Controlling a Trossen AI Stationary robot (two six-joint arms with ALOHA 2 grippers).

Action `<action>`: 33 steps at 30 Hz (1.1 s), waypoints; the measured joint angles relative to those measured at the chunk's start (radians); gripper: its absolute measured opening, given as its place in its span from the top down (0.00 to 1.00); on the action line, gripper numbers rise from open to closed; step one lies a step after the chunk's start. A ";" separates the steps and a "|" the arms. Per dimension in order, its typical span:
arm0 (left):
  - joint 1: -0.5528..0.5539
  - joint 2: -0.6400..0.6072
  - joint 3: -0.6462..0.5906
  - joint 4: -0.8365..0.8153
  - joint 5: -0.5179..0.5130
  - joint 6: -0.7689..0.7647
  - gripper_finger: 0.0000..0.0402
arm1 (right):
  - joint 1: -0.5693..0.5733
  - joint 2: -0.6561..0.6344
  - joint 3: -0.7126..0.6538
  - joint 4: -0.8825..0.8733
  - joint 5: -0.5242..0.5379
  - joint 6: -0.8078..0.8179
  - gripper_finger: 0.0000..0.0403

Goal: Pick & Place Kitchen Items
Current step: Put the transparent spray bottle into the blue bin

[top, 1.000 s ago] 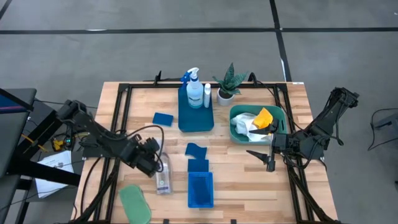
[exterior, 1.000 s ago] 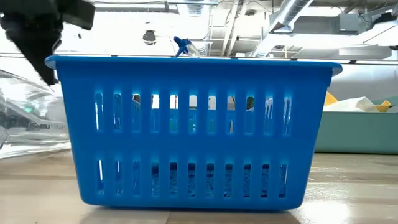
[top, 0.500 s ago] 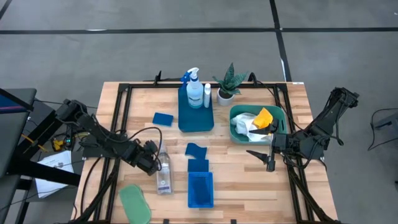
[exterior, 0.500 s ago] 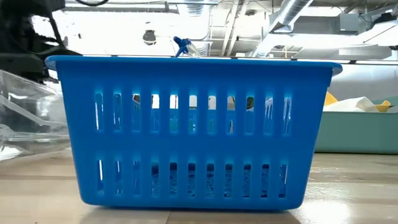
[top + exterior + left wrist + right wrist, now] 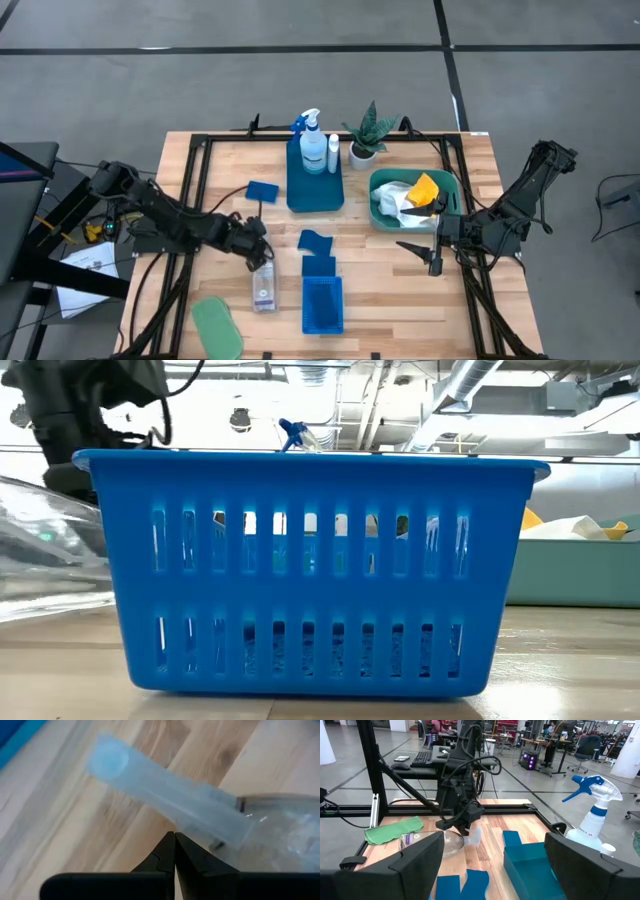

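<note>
From overhead I see my left gripper (image 5: 258, 245) at the neck end of the clear plastic bottle (image 5: 263, 283), which lies on its side on the table (image 5: 400, 300) just left of the slotted blue basket (image 5: 322, 304). The left wrist camera gives what the overhead cannot: my two fingers (image 5: 167, 855) are pressed tip to tip with nothing between them, sitting right against the bottle's frosted, pale blue cap (image 5: 165, 800), where it meets the clear body. The right wrist camera looks across the table and shows the left gripper (image 5: 462, 827) coming down on that bottle (image 5: 432, 842), with a purple label on the bottle too small for me to read, and the green cloth (image 5: 393, 830) beyond it. In that view my right gripper's fingers (image 5: 420, 857) stand wide apart, holding nothing; overhead, the right gripper (image 5: 420, 254) hangs just in front of the teal tub (image 5: 448, 200), which holds white and yellow cloths (image 5: 412, 195). The low camera is mostly filled by the basket (image 5: 310, 570), with the bottle's clear side (image 5: 50, 550) at its left. The spray bottle (image 5: 311, 140) and the white blue-labelled bottle (image 5: 333, 153) stand in the blue tray (image 5: 315, 190) at the back, beside the potted plant (image 5: 368, 130); I cannot read their labels. Blue sponges (image 5: 262, 191) lie loose on the wood.
</note>
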 joint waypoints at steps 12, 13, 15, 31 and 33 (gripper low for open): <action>0.079 0.000 0.000 0.101 0.004 0.130 1.00 | 0.000 0.000 0.000 -0.002 0.000 0.000 0.17; 0.080 0.000 0.000 0.110 0.005 0.143 1.00 | 0.000 0.000 0.000 -0.002 0.000 0.000 0.17; 0.085 0.000 0.000 0.130 0.016 0.163 1.00 | 0.000 0.000 0.000 -0.002 0.000 0.000 0.17; 0.128 0.000 0.000 0.299 0.246 0.367 1.00 | 0.000 0.000 0.000 -0.005 0.000 0.000 0.17; 0.128 0.000 0.000 0.301 0.271 0.405 0.99 | 0.000 0.000 0.000 -0.010 0.000 0.000 0.17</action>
